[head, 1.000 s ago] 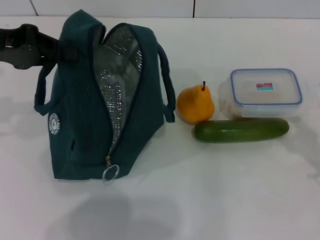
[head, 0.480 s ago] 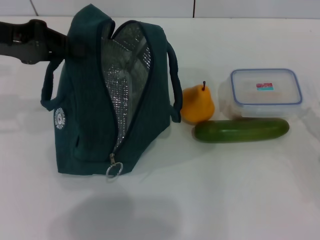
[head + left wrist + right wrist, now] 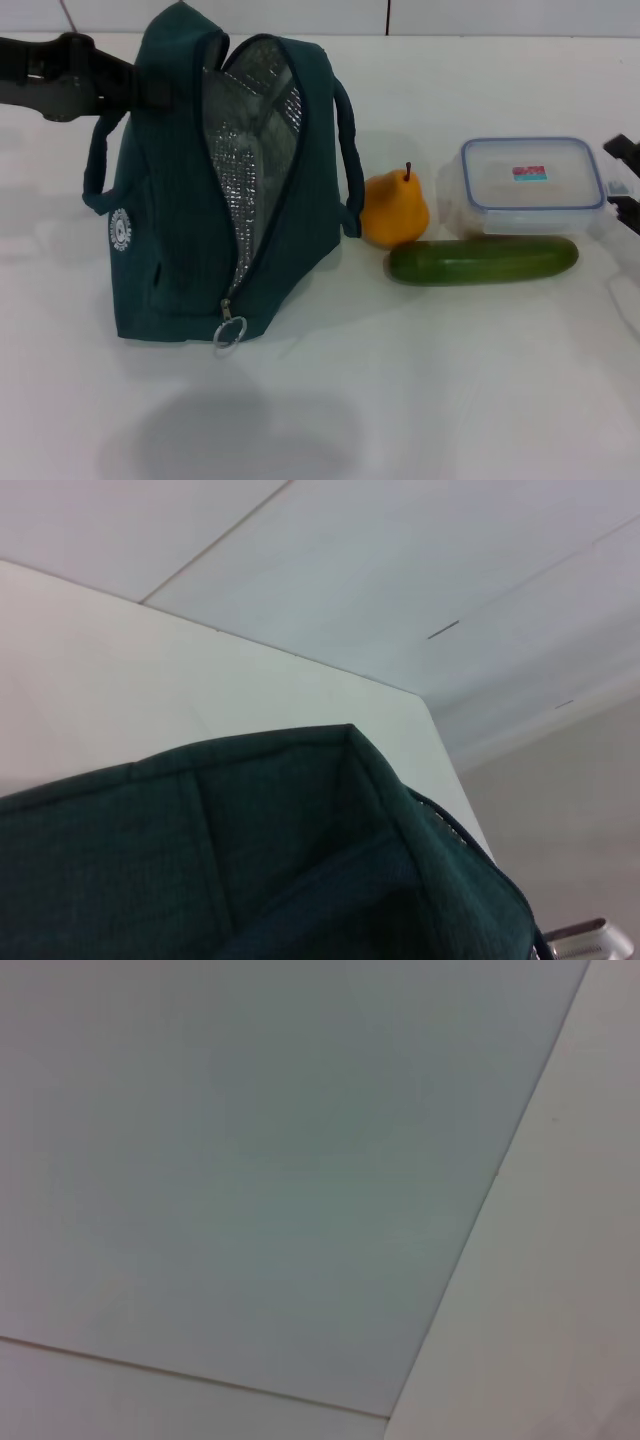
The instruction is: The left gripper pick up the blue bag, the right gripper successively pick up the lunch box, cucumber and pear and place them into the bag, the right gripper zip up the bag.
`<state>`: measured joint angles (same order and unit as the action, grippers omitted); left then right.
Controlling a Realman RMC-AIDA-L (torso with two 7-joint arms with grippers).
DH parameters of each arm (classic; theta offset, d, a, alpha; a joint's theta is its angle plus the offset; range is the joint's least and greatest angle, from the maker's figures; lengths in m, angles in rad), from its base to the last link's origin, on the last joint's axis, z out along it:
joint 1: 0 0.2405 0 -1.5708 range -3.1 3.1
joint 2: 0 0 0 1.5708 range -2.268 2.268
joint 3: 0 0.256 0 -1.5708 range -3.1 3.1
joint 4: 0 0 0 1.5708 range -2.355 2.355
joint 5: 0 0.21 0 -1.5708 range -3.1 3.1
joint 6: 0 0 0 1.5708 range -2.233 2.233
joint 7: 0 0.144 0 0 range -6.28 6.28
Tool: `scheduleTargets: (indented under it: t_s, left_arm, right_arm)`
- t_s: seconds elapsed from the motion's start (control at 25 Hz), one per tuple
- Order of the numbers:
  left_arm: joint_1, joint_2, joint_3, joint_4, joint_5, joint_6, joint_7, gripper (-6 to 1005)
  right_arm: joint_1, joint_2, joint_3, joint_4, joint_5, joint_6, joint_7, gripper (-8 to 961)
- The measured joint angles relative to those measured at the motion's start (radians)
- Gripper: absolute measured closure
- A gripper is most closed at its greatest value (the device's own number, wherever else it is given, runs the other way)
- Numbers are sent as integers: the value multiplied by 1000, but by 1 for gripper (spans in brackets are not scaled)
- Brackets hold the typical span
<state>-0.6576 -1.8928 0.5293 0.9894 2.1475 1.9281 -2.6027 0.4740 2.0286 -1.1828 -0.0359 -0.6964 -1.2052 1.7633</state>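
Table (image 3: 420,400): a plain white top carries everything; a pale wall with seams runs along its far edge.
Blue bag (image 3: 190,230): it stands upright on the robot's left half of the table, mouth unzipped and gaping toward the camera, silver foil lining (image 3: 250,150) showing inside. One loop handle hangs on each side, a round white logo sits low on the left face, and the zipper ring (image 3: 228,335) dangles at the bottom of the opening. In the left wrist view only its dark fabric top fills the lower part of the picture.
Left gripper (image 3: 140,90): it reaches in from the left edge at the bag's upper left corner, its tip against the fabric. The fingers are nearly closed, gripping the bag.
Lunch box (image 3: 530,185): closed, blue-rimmed lid on, label up, at the far right of the table.
Cucumber (image 3: 483,259): it lies crosswise just in front of the lunch box, its left end just beside the pear.
Pear (image 3: 393,208): upright, stem up, between bag and lunch box; the bag's right handle hangs just beside it.
Right gripper (image 3: 625,180): two dark fingertips show at the right edge, just beside the lunch box; they are spread open.
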Motion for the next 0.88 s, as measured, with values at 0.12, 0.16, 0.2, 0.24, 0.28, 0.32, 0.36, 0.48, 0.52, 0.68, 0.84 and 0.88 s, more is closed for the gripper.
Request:
scheduleTargets:
  t_s: [0.12,0.16,0.2,0.24,0.28,0.32,0.36,0.48,0.52,0.68,0.84,0.88]
  left_arm:
    - [-4,0,1,0,0,0,2,955]
    - [-6,0,1,0,0,0,4,955]
    - [-6,0,1,0,0,0,4,955]
    - [-8,0,1,0,0,0,5,955]
    - [-10,0,2,0,0,-1,8,955]
    - [-12,0,2,0,0,-2,9,955]
    - [-12,0,2,0,0,-2,10,955]
    - [-14,0,1,0,0,-3,12,956]
    - [-14,0,1,0,0,-4,13,956]
    - [-15,0,1,0,0,-8,13,956]
    - [-17,0,1,0,0,-11,13,956]
    - [-18,0,1,0,0,-11,13,956]
  right_arm:
    - [33,0,-14,8,0,26,1,116]
    - [42,0,-20,8,0,33,1,120]
    - [51,0,-28,8,1,41,1,124]
    - [59,0,-35,9,1,50,1,128]
    - [66,0,-41,9,1,58,1,132]
    - [68,0,-43,9,1,62,1,136]
    - [70,0,-45,8,2,67,1,140]
    - [72,-1,-46,2,4,70,1,152]
    - [72,-1,-46,1,5,70,1,156]
    - [73,-1,-46,-1,8,72,-3,172]
    - [73,-1,-46,-10,3,78,-5,188]
    - [72,-1,-47,-14,3,78,-6,230]
